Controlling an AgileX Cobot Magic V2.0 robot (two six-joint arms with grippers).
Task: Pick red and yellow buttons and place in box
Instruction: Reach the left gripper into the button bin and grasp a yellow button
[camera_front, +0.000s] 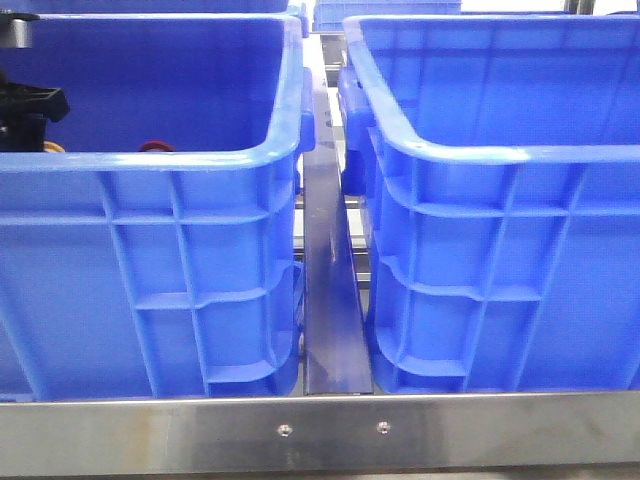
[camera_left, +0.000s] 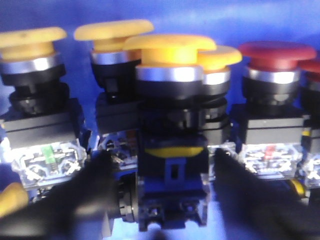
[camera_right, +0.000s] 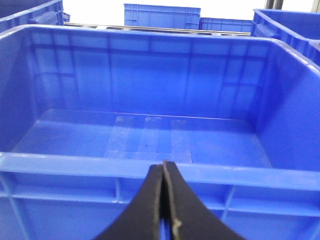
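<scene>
In the left wrist view, several yellow-capped and red-capped push buttons stand close together on a blue floor. A yellow button (camera_left: 170, 55) with a silver collar and black body is nearest. A red button (camera_left: 276, 54) stands beside it. My left gripper (camera_left: 165, 187) is open, one finger on each side of the yellow button's lower body, not closed on it. In the front view only a black part of the left arm (camera_front: 25, 105) shows inside the left crate (camera_front: 150, 160). My right gripper (camera_right: 164, 172) is shut and empty, just outside the near rim of the empty blue box (camera_right: 75, 165).
Two blue crates stand side by side, the right one (camera_front: 500, 155) across a metal rail (camera_front: 330, 300) from the left. A red cap (camera_front: 155, 146) peeks over the left crate's near rim. More blue crates (camera_right: 162, 15) stand behind. A steel bar (camera_front: 320, 430) runs along the front.
</scene>
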